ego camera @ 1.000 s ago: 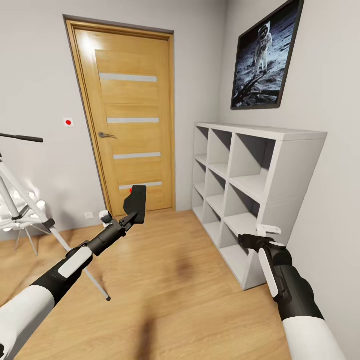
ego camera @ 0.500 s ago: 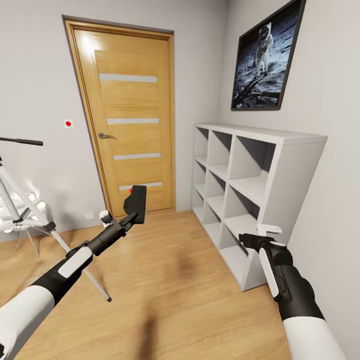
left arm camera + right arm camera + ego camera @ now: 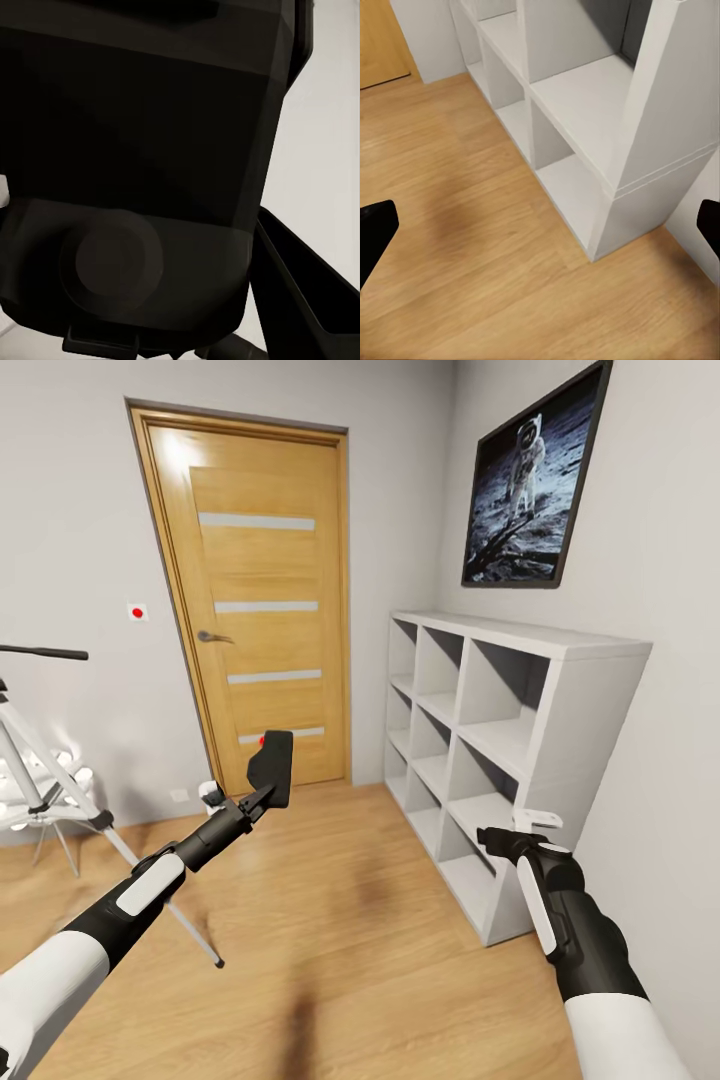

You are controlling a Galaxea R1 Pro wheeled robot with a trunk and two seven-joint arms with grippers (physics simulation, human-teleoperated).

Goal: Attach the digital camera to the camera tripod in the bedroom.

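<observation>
Bedroom, head view: one wooden door (image 3: 262,600), one white cube shelf (image 3: 505,745), one camera tripod (image 3: 50,790) far left. Left gripper (image 3: 262,788) clamps one digital camera (image 3: 272,765). Left wrist: camera body. Right wrist: right gripper (image 3: 540,229) fingers spread wide over floor (image 3: 457,247).

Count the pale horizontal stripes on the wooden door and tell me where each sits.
4 on the wooden door: one near the top, one level with the handle, one below it, and the lowest partly behind the digital camera in the left gripper.
</observation>
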